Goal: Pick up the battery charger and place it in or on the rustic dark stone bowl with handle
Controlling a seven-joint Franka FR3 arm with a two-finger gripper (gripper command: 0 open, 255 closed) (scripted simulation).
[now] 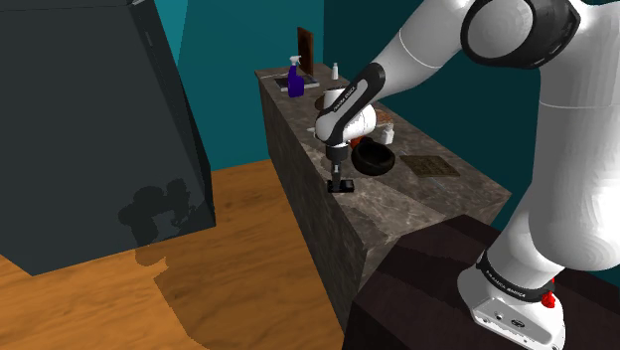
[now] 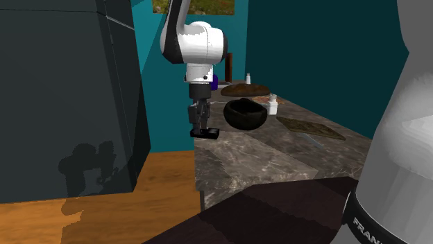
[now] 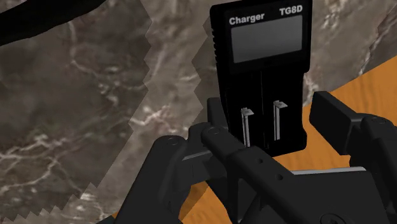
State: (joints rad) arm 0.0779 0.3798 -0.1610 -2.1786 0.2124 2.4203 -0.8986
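Note:
The battery charger (image 3: 264, 70) is a flat black box labelled "Charger", with two battery slots. It is at the marble counter's (image 1: 397, 204) edge, beside the wooden floor. My black gripper (image 1: 341, 177) points straight down and its fingers are open on both sides of the charger's lower end. In the second exterior view the gripper (image 2: 203, 126) is around the charger (image 2: 207, 132) at the counter's edge, with the charger at or just above the counter surface; I cannot tell which. The dark stone bowl (image 1: 376, 157) stands upright on the counter just behind the gripper, also visible in the second exterior view (image 2: 244, 113).
Behind the bowl stand a small white bottle (image 2: 273, 104), a brown oval dish (image 2: 244, 89) and a blue spray bottle (image 1: 295, 78). A flat dark mat (image 1: 429, 165) lies beside the bowl. A tall dark cabinet (image 1: 89, 129) stands across the wooden floor (image 1: 229, 268).

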